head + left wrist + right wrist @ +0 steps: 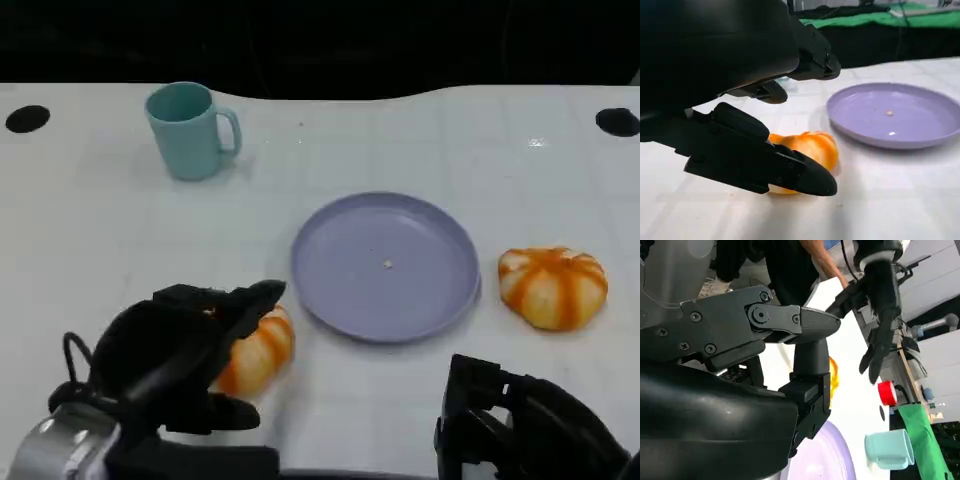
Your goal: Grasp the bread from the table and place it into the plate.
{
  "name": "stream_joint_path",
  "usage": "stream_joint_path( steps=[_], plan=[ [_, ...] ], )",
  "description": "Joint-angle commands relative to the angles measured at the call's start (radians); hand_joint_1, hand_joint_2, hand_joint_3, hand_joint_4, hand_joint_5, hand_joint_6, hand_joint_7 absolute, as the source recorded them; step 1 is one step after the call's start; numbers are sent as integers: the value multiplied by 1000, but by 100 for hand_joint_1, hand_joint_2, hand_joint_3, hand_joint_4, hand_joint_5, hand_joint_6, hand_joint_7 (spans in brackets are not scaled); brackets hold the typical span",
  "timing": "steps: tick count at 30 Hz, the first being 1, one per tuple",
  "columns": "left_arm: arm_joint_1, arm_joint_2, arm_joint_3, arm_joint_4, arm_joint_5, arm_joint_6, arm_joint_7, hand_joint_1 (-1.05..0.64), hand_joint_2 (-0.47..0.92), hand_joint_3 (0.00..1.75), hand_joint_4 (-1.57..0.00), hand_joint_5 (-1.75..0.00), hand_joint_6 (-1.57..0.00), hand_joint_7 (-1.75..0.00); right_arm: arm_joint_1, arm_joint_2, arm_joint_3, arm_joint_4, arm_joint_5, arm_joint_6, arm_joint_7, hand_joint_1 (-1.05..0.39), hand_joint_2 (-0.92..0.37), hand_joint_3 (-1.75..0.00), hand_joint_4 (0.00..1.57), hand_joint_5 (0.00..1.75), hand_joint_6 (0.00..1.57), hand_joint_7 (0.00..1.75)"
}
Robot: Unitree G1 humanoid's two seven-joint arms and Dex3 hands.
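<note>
While its fingers hover by the near bread roll (262,352) without plainly clamping it, the left hand (185,350) is spread, apparently set to grasp. That roll lies on the table (90,230) just left of the purple plate (386,266). Nearer, right of the plate, the right hand (520,420) hangs unladen, fingers closed. A second roll (553,286) sits beside the plate's right rim; a teal mug (190,130) stands far beyond.
</note>
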Motion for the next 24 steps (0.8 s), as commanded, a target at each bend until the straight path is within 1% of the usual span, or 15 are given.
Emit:
stream_joint_path(
  steps=[1, 6, 10, 16, 18, 19, 20, 21, 22, 23, 24],
  plan=[
    [-68, 9, -58, 98, 75, 64, 29, -77, 91, 2, -35, -12, -23, -1, 4, -8, -3, -8, 0, 2, -1, -52, -92, -45, 60, 175, 42, 170],
    [-155, -10, -120, 259, 101, 120, 71, -76, 89, 0, -40, -11, -26, -2, 2, -3, -3, -1, -3, -9, -1, -52, -92, -45, 59, 175, 41, 170],
    [-226, -18, -171, 400, 104, 150, 102, -73, 89, 0, -46, -12, -34, -4, 4, -3, -2, -8, -4, 0, -8, -53, -92, -43, 60, 175, 42, 170],
    [-313, -25, -235, 608, 64, 133, 162, -66, 92, 3, -53, -13, -38, -3, 6, -4, -2, -16, -2, 7, -10, -53, -92, -43, 61, 175, 42, 170],
    [-332, -24, -253, 657, 47, 125, 171, -61, 92, 5, -57, -14, -38, -2, 6, -4, -2, -18, 1, 10, -9, -52, -92, -43, 61, 175, 42, 169],
    [-341, -23, -261, 680, 37, 115, 180, -59, 92, 6, -61, -17, -38, -2, 7, -4, -3, -19, 2, 11, -8, -52, -92, -43, 61, 175, 42, 169],
    [-348, -19, -267, 701, 25, 101, 194, -54, 92, 9, -67, -34, -44, -3, 8, -5, -2, -20, -1, 8, -8, -52, -92, -43, 61, 175, 42, 169],
    [-353, -14, -272, 720, 16, 79, 219, -48, 92, 14, -60, -86, -58, -4, 9, -5, -2, -20, 0, 6, -7, -52, -92, -43, 61, 175, 42, 169],
    [-357, -10, -277, 734, 8, 64, 238, -44, 92, 24, -61, -107, -72, -7, 9, -5, -3, -20, 0, 5, -5, -52, -92, -44, 61, 175, 42, 169],
    [-358, -5, -280, 750, 2, 40, 279, -42, 92, 29, -62, -117, -79, -8, 9, -6, -3, -19, 0, 3, -4, -52, -92, -44, 61, 175, 42, 169],
    [-359, -1, -282, 764, -4, 23, 314, -38, 92, 39, -71, -129, -95, -14, 9, -6, -3, -18, 0, 3, -3, -52, -92, -44, 60, 175, 42, 169]
  ],
)
